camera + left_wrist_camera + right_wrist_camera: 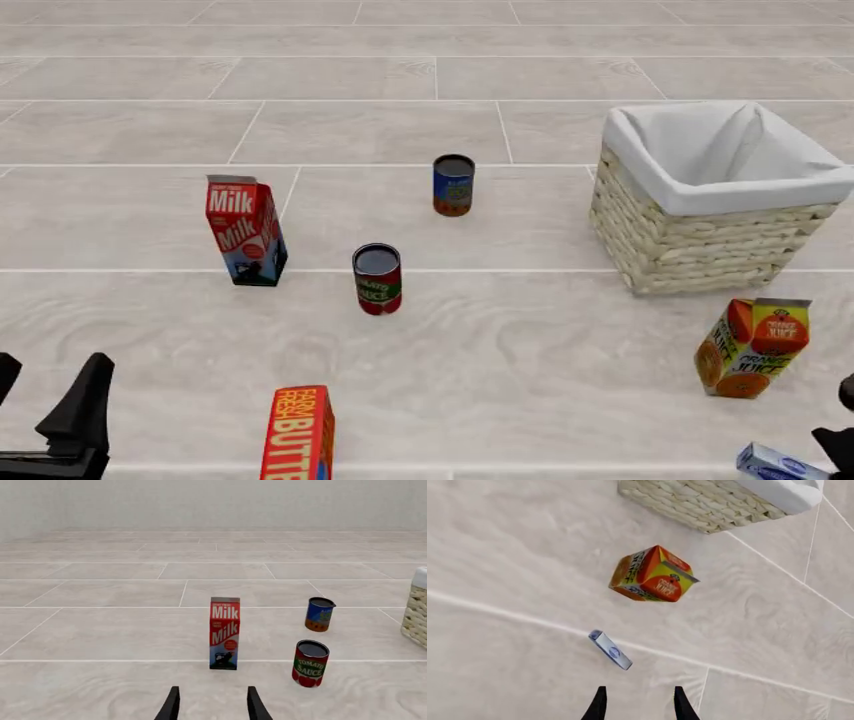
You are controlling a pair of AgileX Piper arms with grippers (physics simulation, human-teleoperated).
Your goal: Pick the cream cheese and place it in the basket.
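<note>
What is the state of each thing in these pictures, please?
Cream cheese: on the floor, not held.
Basket: upright, nothing seen inside.
Milk: upright, closed.
Juice: upright, closed.
Butter: lying flat.
Tomato can: upright.
Blue can: upright.
Left claw: open, holding nothing.
Right claw: open, holding nothing, near the cream cheese.
</note>
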